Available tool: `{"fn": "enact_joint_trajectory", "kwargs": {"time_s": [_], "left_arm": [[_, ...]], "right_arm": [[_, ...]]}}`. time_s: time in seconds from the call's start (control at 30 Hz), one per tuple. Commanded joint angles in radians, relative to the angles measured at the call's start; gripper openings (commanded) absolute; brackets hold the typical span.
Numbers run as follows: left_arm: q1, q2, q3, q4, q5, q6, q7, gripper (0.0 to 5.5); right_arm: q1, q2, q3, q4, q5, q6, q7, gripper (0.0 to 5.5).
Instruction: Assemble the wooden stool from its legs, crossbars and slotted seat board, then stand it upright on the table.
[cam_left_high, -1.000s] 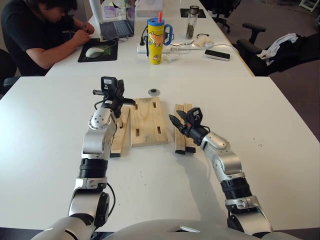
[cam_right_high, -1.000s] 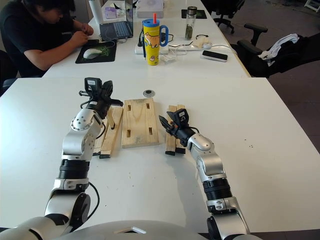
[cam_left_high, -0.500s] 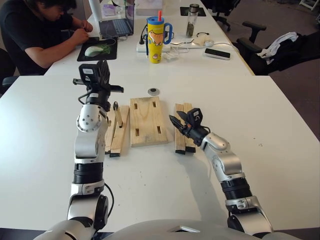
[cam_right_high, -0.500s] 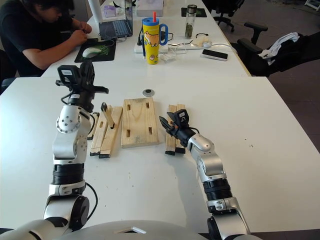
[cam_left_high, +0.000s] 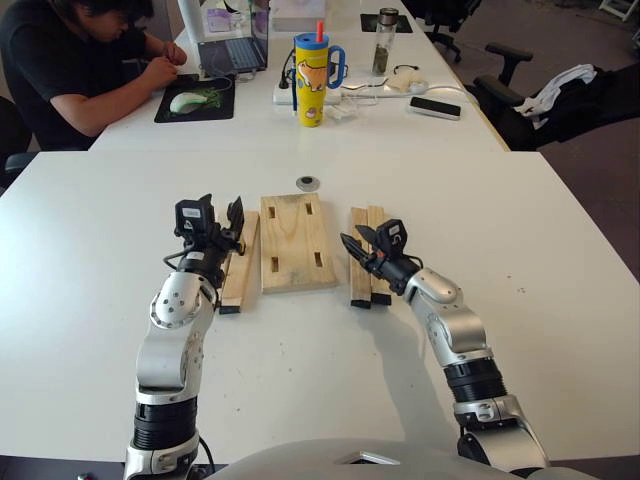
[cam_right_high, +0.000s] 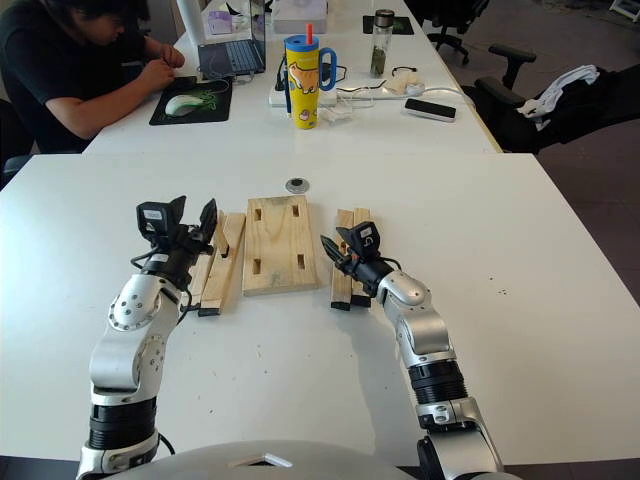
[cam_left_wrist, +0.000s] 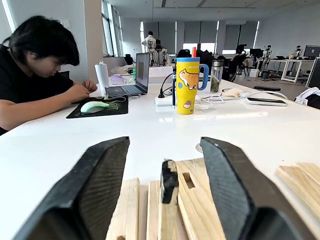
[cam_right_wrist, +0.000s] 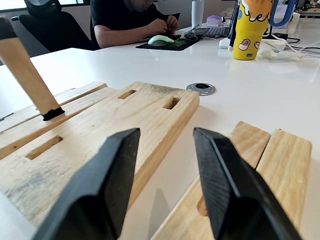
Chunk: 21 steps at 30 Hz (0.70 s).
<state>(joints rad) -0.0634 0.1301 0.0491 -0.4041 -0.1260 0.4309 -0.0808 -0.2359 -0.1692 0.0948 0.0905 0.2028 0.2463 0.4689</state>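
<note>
Seen from the head, the slotted seat board (cam_left_high: 297, 243) lies flat in the middle of the white table (cam_left_high: 90, 260), its long side running from 12 to 6 o'clock. Just at its 9 o'clock side lie the left sticks (cam_left_high: 240, 278). The left tool (cam_left_high: 220, 216) sits over their 12 o'clock half, fingers apart and holding nothing; I cannot tell whether it touches the wood. At the board's 3 o'clock side lie the right sticks (cam_left_high: 362, 288). The right tool (cam_left_high: 360, 240) is low over their middle, aimed toward 10 o'clock, fingers likewise apart and empty. A round grommet (cam_left_high: 308, 183) is set in the table just off the board's 12 o'clock end. On the next table, at 12 o'clock, stand a yellow cup (cam_left_high: 312, 82) and a phone (cam_left_high: 433, 108).

In the left wrist view, the two spread fingers (cam_left_wrist: 95, 185) frame a black-tipped piece (cam_left_wrist: 169, 179) standing among the left sticks, not gripped. The seat board runs just beside it, partly behind the other finger. The right sticks lie farther off, past the board.

In the right wrist view, the fingers (cam_right_wrist: 107, 180) stand apart with nothing between them. The seat board lies just ahead of them, its slots showing, and the right sticks are close under the tool. Across the board, the black-tipped piece (cam_right_wrist: 22, 62) leans tilted, its dark end resting on the left sticks.
</note>
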Motion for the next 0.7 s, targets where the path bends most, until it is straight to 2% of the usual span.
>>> {"fn": "enact_joint_trajectory", "kwargs": {"time_s": [0.03,0.13,0.2,0.57,0.7], "left_arm": [[-0.023,0.005,0.000,0.072,0.014,0.025,0.006,2.69],[-0.048,0.008,-0.011,0.120,0.023,0.032,0.001,2.69],[-0.053,0.005,-0.013,0.139,0.024,0.036,0.001,2.47],[-0.078,0.005,-0.004,0.116,0.024,0.051,0.014,0.95],[-0.120,0.009,0.004,0.096,0.008,0.066,0.005,0.44]], "right_arm": [[-0.011,-0.007,0.002,-0.004,-0.004,0.014,0.007,1.99],[-0.015,-0.004,0.006,-0.004,-0.005,0.017,0.010,1.99],[-0.024,-0.002,0.010,0.003,-0.005,0.018,0.014,1.99],[-0.035,-0.003,0.006,0.016,-0.004,0.026,0.015,1.99],[-0.050,0.018,-0.033,0.020,0.023,0.042,-0.017,1.99]]}}
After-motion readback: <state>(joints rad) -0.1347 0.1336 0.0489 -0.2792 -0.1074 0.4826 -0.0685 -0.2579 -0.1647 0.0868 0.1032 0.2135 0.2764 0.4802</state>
